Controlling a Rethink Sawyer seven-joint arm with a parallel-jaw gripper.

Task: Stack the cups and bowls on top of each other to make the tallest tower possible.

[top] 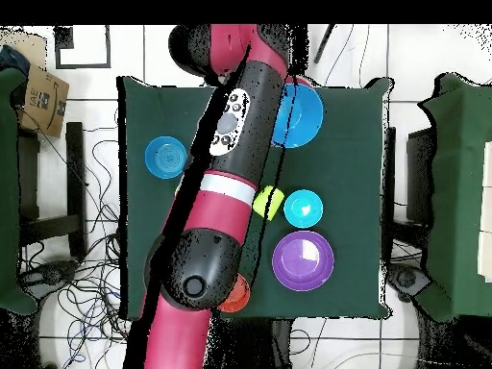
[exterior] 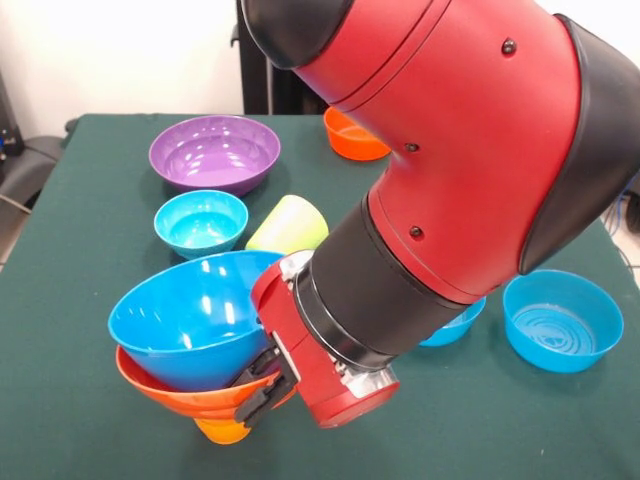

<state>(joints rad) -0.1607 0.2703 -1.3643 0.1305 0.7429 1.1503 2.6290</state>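
The arm (exterior: 440, 170) is reaching down across the table (exterior: 80, 420), and the tower (exterior: 195, 345) is the landmark here. It is standing close to the table's edge. The big blue bowl (exterior: 190, 318) is sitting nested in the wider orange bowl (exterior: 175, 397), and the orange cup (exterior: 222, 431) is peeking out beneath them. The whole stack is leaning, with the blue bowl's mouth tipping up and away from the arm.

The gripper (exterior: 263, 385) is pressing in at the tower's side. Its black fingers (exterior: 258, 368) are sitting narrow, pinching the orange bowl's rim.

Just behind the tower, the lime cup (exterior: 288, 226) is lying on its side, mouth turned toward the stack. Beside that cup, and also just behind the tower, the small blue bowl (exterior: 200, 222) is sitting upright. Farther behind the tower, the purple bowl (exterior: 214, 152) is resting mouth up. Farthest back from the tower, the small orange bowl (exterior: 352, 135) is showing half hidden by the arm.

Well apart from the tower, on the arm's other side, a ringed blue bowl (exterior: 562, 320) is sitting in the open. Between it and the tower, a second blue bowl (exterior: 456, 325) is poking out from under the arm, mostly covered.

From overhead, the arm is covering the tower's lower parts, and mostly the big blue bowl is showing.
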